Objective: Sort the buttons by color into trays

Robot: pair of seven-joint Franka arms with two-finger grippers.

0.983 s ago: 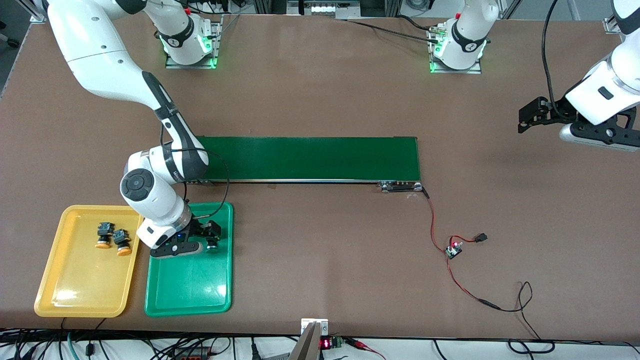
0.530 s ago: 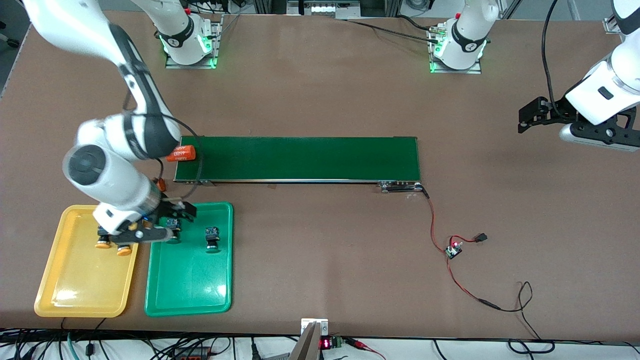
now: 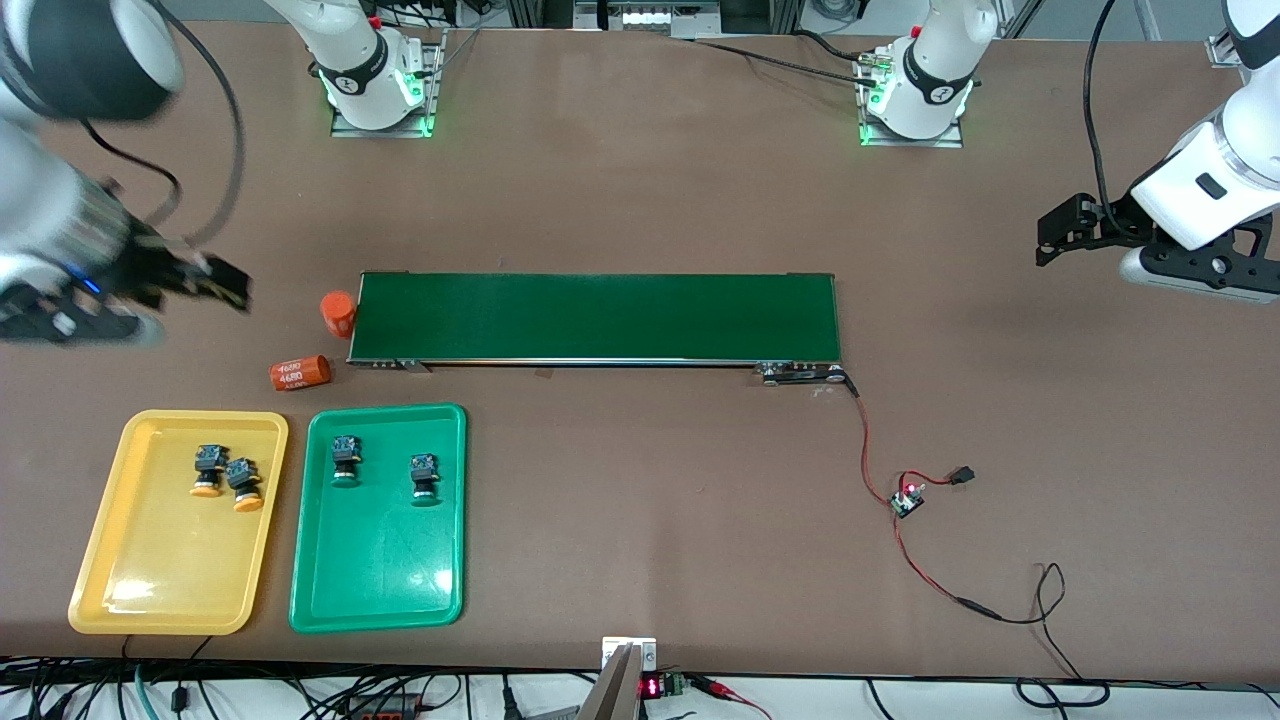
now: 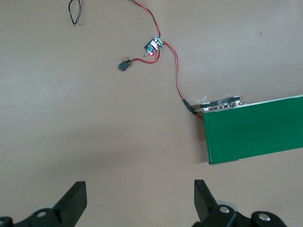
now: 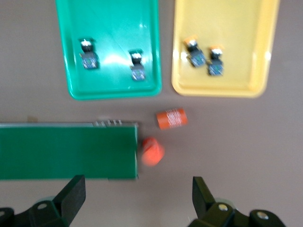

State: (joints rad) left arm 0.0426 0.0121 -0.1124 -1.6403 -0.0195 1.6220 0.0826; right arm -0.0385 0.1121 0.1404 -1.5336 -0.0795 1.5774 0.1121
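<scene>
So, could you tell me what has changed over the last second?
The right gripper, open, let go of a green button in the green tray and drew up toward its end of the table. The left gripper waits open; the other buttons stayed put.

Colours on the brown surface (image 3: 640,520)

Yellow tray (image 3: 150,590) holds orange-capped buttons (image 3: 226,474); green tray (image 3: 380,590) holds green-capped buttons (image 3: 385,466); dark-green belt (image 3: 600,315); orange cylinders (image 3: 300,373).
</scene>
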